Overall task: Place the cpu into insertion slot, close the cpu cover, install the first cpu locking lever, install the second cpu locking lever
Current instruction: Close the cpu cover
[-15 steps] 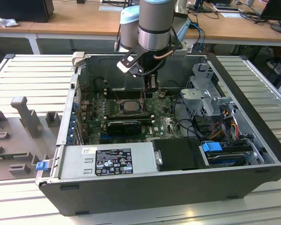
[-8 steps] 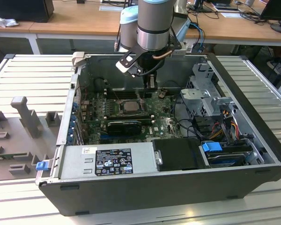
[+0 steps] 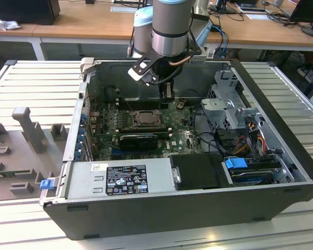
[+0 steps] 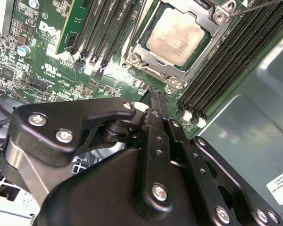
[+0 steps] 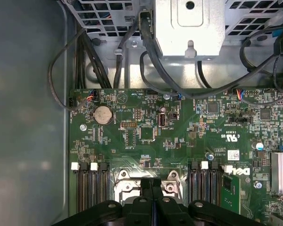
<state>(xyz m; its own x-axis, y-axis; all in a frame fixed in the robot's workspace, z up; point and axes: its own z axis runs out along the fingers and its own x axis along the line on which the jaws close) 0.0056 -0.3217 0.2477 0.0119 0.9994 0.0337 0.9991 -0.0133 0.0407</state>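
The cpu (image 4: 174,35) lies flat in the insertion slot (image 4: 137,47), its pale metal top showing. The silvery cpu cover (image 4: 153,70) lies down around the chip's edges. A thin wire lever (image 4: 254,7) runs past one corner of the socket. In the exterior view the socket (image 3: 145,119) sits mid-board, and my gripper (image 3: 168,94) hangs just behind it, toward the exterior view's right. The black fingers (image 4: 153,110) are pressed together with nothing between them. My gripper (image 4: 153,94) points at the board beside the socket's edge. In the first wrist view my gripper (image 5: 152,183) hovers over the socket frame (image 5: 125,186).
Long black memory slots (image 4: 226,61) flank the socket on both sides. A drive cage (image 3: 229,107) and loose cables (image 3: 208,138) fill the case at the exterior view's right. The black case wall (image 3: 125,78) stands close behind the arm. A power supply (image 3: 120,179) lies in front.
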